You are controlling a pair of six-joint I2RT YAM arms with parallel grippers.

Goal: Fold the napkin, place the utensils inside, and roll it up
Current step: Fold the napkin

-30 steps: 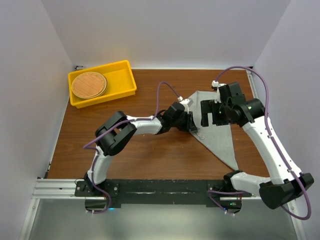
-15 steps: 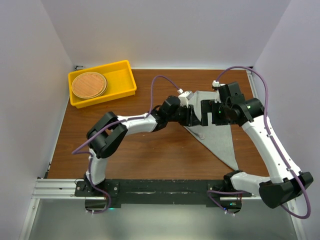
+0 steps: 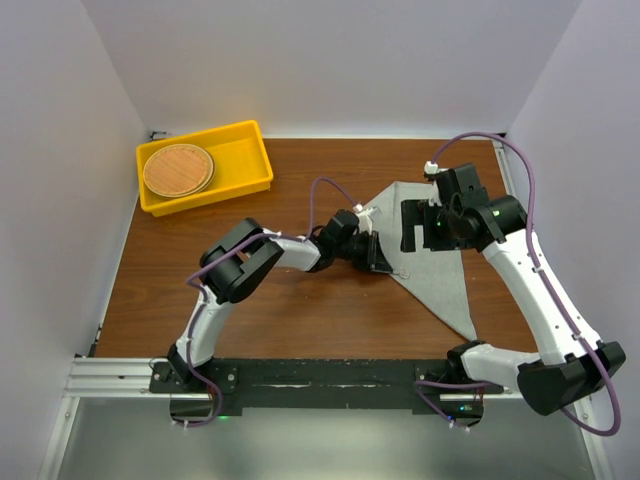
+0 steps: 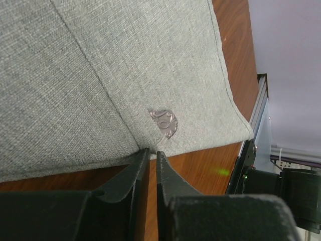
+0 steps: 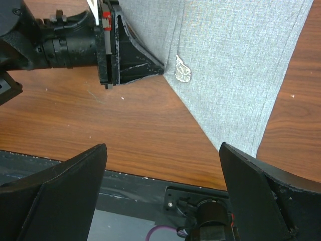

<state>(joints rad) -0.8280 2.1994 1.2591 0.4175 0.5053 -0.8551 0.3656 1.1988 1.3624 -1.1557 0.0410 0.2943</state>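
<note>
Where the napkin (image 4: 150, 60) folds, the left tool (image 4: 152, 152) pinches its edge.

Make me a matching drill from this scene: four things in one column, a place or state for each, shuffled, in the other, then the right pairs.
Things
1. napkin
2. round woven disc
3. left pincer
4. right pincer

Place or state
A. wide open, over the cloth
B. lying in the yellow tray at the far left
C. flat on the table as a grey triangle
D. nearly closed, tips at the cloth's edge

Pairs: 1-C, 2-B, 3-D, 4-A
</note>
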